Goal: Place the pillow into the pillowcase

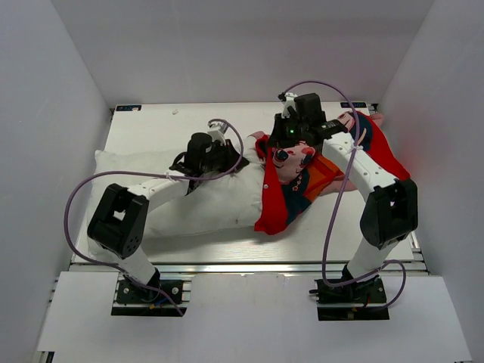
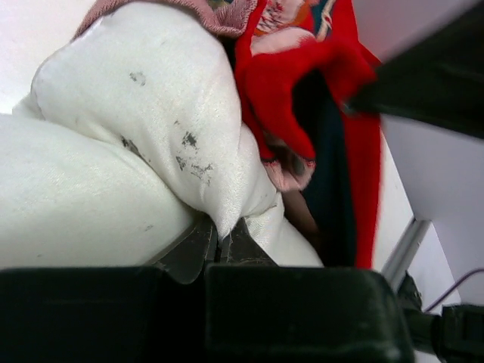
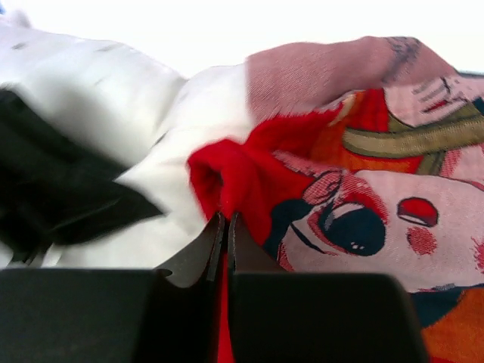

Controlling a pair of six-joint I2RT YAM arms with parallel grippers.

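Left gripper [image 2: 224,240] is clenched on a fold of the white pillow [image 2: 91,197]. Right gripper [image 3: 224,227] is clamped on the red, cartoon-printed pillowcase [image 3: 363,219] at its edge. Only the pillow's right end sits inside the pillowcase mouth; the rest lies outside, leftward across the table [image 1: 189,117].

the white table [image 1: 189,125] carries the pillow [image 1: 219,198], which lies across its left and middle, running from nine o'clock toward three o'clock, its left end at the table's edge. the pillowcase [image 1: 274,213] covers the pillow's three o'clock end and spreads between two and three o'clock, its red hem touching the bare top. a small white speck [image 1: 175,113] rests near eleven o'clock.
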